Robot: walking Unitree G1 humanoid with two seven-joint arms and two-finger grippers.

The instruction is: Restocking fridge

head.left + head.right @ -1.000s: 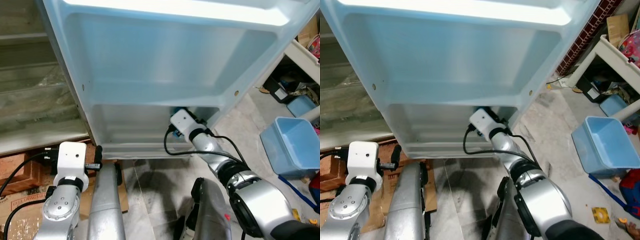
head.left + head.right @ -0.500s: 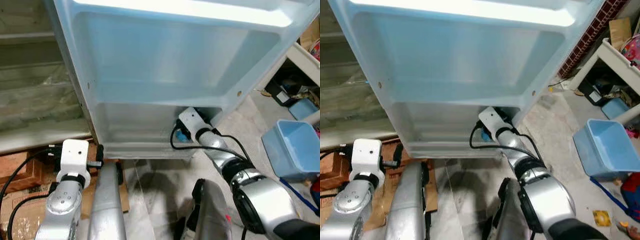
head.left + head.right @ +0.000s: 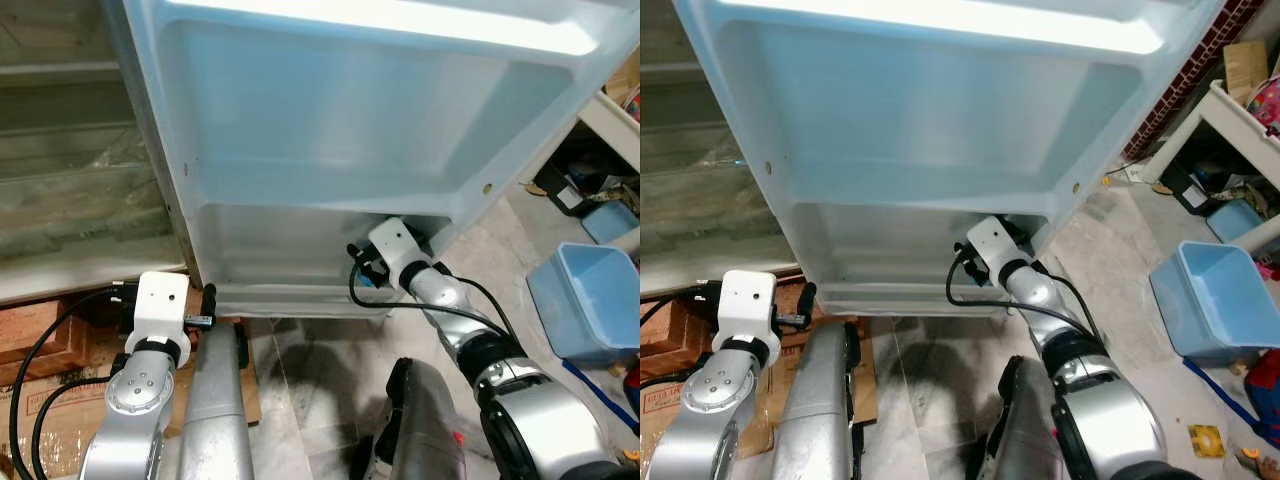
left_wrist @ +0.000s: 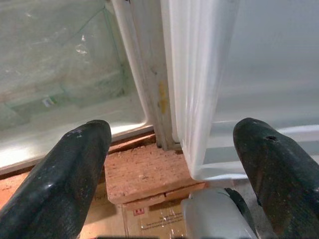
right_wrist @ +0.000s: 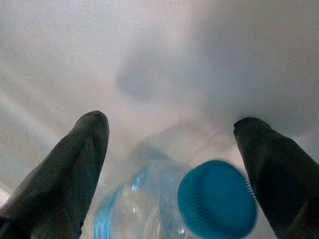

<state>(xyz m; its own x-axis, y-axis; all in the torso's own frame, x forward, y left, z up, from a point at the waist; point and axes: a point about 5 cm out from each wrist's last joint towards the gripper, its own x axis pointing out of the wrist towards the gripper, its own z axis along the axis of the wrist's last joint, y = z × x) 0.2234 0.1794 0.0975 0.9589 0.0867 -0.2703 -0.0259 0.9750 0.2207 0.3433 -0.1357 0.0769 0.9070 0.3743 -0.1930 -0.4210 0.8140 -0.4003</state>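
Note:
The white fridge door stands open before me, its inner side facing me. My right arm reaches into the door's bottom shelf. There my right gripper is open, its black fingers spread wide. Between them stands a clear plastic bottle with a blue cap, the cap close to one finger. My left gripper hangs open and empty low beside the door's hinge edge.
Fridge shelves show on the left behind the door. Bricks and cardboard lie under the fridge. A blue bin sits on the floor at right, near a white table with clutter beneath.
The whole view has shifted a little. My right wrist sits slightly further right in the door shelf. The left arm has stayed by the hinge.

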